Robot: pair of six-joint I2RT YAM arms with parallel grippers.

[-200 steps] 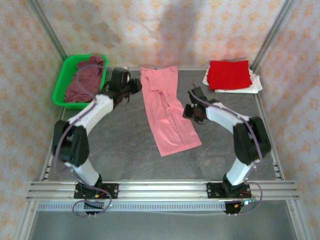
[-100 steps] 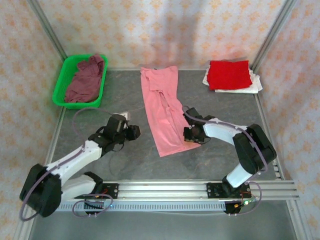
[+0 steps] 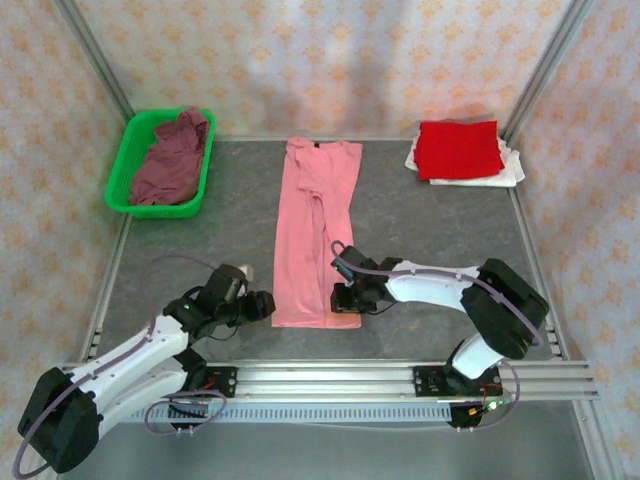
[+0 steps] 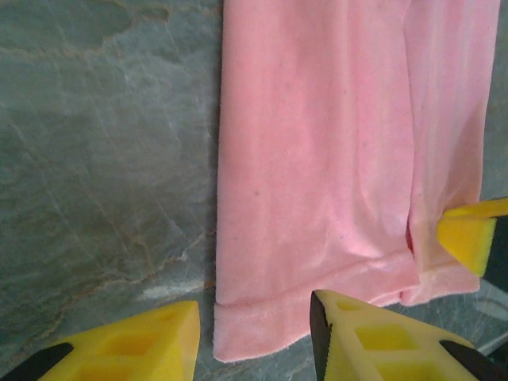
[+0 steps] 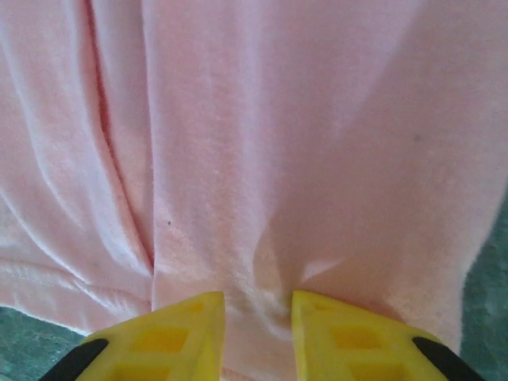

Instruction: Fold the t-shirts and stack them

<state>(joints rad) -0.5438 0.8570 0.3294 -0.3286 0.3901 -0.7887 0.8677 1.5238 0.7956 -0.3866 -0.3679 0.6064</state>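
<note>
- The green basket (image 3: 118, 180) sits off to the left of the pink shirt's top end. The maroon shirt (image 3: 170, 160) lies in it in a heap. It is not folded yet, so I think it comes last.
- The left arm (image 3: 150, 345) lies low and stretched out, reaching toward the bottom left corner of the pink shirt. The left fingers (image 3: 262, 306) are just beside that corner. In the left wrist view the left fingers (image 4: 151, 341) are apart, with the hem in front of the gap. They hold nothing.
- The pink shirt (image 3: 310, 230) lies flat on the gray surface (image 3: 430, 240) in the middle. It is a long, thin strip, so its sides look folded in. It needs to be folded up short, then put on the pile. I think the job is about half done.
- The right arm (image 3: 440, 285) bends in low from the right side of the pink shirt. The right fingers (image 3: 345, 297) are on the bottom right corner. In the right wrist view the right fingers (image 5: 175, 333) are close together. The pink shirt (image 5: 278, 119) puckers between them, but they are not clamped on its hem.
- The red shirt (image 3: 458, 148) lies folded, off to the right of the pink shirt's top end. It rests on the white shirt (image 3: 505, 172). These two look done.
</note>
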